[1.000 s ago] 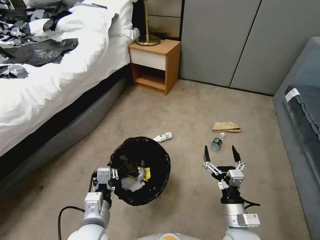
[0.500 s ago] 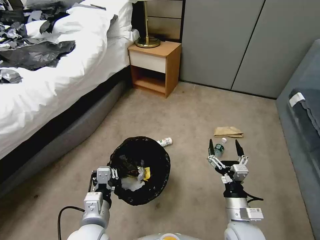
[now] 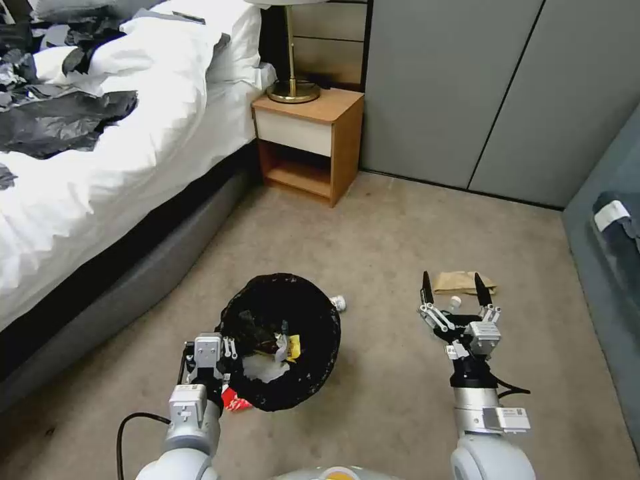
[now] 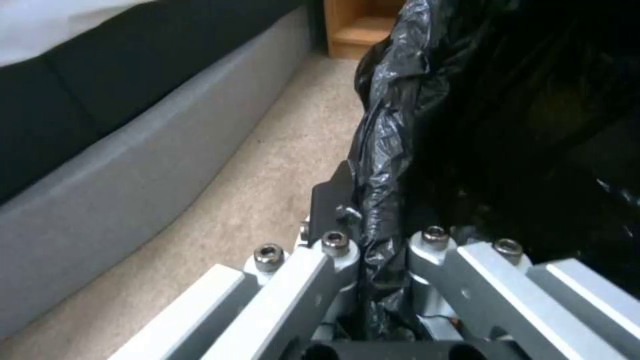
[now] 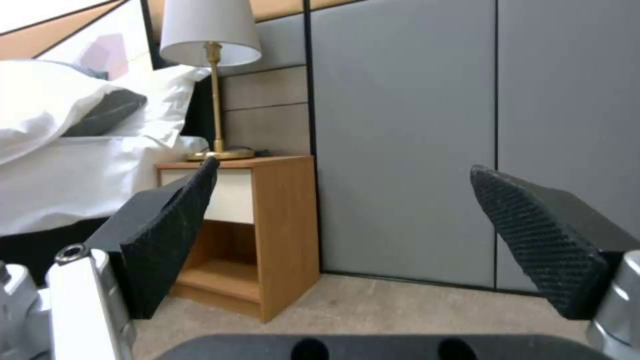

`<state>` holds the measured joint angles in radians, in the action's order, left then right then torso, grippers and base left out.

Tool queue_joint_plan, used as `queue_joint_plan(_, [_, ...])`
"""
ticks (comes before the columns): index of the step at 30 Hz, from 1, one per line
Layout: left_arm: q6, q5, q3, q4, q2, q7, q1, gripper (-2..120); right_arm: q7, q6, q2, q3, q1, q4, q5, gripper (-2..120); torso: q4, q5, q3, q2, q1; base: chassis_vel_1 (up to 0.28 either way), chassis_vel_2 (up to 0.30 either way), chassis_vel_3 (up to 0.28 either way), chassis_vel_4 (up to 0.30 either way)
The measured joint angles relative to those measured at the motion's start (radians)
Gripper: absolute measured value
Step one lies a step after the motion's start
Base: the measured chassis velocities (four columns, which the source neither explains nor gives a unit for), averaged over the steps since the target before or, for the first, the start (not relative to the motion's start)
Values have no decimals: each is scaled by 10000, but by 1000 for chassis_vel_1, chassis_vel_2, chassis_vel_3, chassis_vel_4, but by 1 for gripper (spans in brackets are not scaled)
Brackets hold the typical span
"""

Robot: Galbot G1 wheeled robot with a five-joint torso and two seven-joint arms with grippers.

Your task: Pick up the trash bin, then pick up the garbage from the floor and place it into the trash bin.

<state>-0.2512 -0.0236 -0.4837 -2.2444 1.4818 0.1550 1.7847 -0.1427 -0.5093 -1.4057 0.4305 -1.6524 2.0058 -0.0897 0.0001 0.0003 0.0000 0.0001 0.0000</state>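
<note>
The trash bin (image 3: pixel 280 340) is being held off the floor by the left claw (image 3: pixel 212 352), which is clamped on the black liner (image 4: pixel 387 165) folded over the left rim; in the left wrist view the plastic is being pinched between the closed fingers. The first stage of the task is therefore judged complete.

Litter is already being carried inside the bin: a yellow wrapper (image 3: pixel 293 345) and crumpled white paper (image 3: pixel 265 369) are lying on the liner. A red wrapper (image 3: pixel 233 400) is showing just below the bin's near edge; whether it is on the floor or caught on the bin cannot be told.

The right claw (image 3: pixel 453 293) is being held forward over the carpet with its fingers spread wide and nothing between them. Behind its fingers in the head view a small clear bottle (image 3: pixel 454 303) and a brown paper bag (image 3: pixel 460 282) are lying on the floor, close together. A white bottle (image 3: pixel 338 303) is lying on the floor just behind the bin's far rim, partly hidden.

At least three items are judged outstanding, so collection is only partly done.
</note>
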Motion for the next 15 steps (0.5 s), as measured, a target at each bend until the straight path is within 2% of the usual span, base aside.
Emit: queue_joint_plan(15, [26,-24,15,13,17,3,3,1,6,102,7,116,171,35,-29,92,0,-2,0,0,0,-129,137,132,-132])
